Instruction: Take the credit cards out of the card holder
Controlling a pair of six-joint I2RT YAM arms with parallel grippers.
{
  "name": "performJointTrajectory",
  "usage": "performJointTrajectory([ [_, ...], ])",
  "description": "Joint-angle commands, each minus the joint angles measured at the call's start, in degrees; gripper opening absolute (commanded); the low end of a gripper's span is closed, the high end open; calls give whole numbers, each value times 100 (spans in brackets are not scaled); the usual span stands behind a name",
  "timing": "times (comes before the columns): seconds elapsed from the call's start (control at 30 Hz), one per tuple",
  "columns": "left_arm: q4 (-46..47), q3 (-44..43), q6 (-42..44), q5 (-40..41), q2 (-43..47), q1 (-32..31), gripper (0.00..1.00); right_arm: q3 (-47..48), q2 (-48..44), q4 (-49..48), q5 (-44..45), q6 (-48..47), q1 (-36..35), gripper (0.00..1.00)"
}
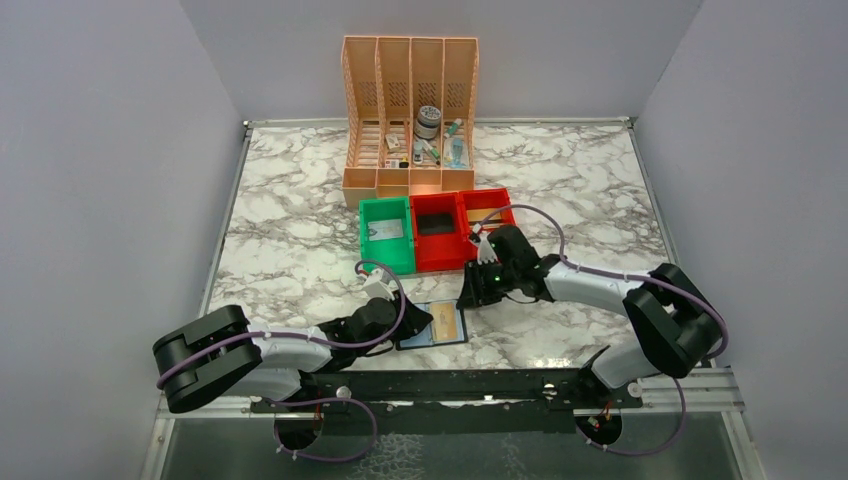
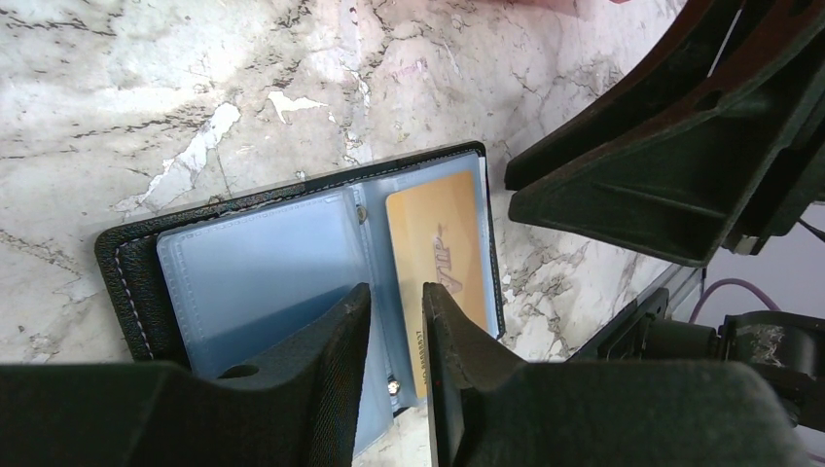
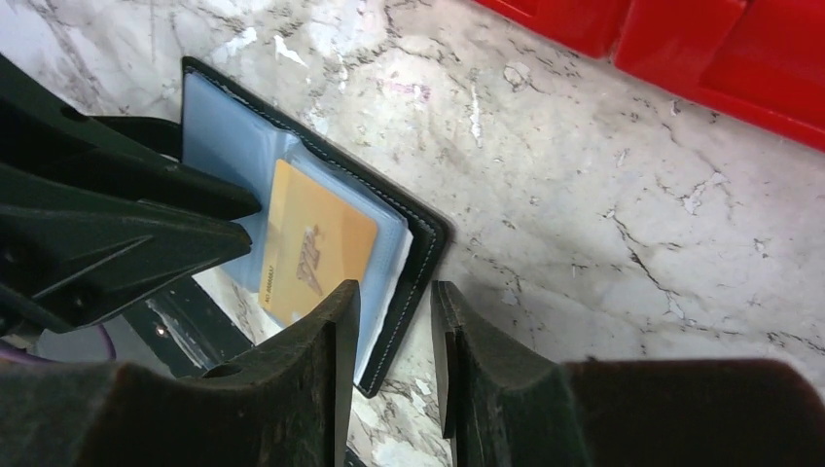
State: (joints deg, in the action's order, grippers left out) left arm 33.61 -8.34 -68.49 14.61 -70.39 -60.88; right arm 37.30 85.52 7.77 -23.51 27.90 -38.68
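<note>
The card holder (image 1: pixel 432 325) lies open flat on the marble near the front edge, black outside (image 2: pixel 126 263) with pale blue sleeves. A tan credit card (image 2: pixel 438 233) sits in its right-hand sleeve; the left-hand sleeve looks empty. My left gripper (image 2: pixel 396 292) hovers over the holder's spine, open by a narrow gap with nothing between the fingers. My right gripper (image 3: pixel 394 290) is at the holder's right edge (image 3: pixel 428 243), also open by a narrow gap, and the black edge shows beneath it. In the right wrist view the tan card (image 3: pixel 316 243) is beside the left finger.
A green bin (image 1: pixel 387 232) with a pale flat thing and two red bins (image 1: pixel 438 230) stand just behind the grippers. An orange file organiser (image 1: pixel 410 110) with small items is further back. The black mounting rail (image 1: pixel 450 385) runs right in front of the holder.
</note>
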Motion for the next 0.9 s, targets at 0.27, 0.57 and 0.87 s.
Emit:
performJointTrajectory([
  [0.27,-74,-26,17,27,43,-22,31,-69,-37,-659,-1243,171,-70,28],
  [0.57,-73,-112,112,-114,-37,-27,33,-101,371,-674,-1334,142,-79,28],
  [0.87,-73,-342,125,-362,-420,-28,33,-364,552,-848,-1031,345,-79,28],
])
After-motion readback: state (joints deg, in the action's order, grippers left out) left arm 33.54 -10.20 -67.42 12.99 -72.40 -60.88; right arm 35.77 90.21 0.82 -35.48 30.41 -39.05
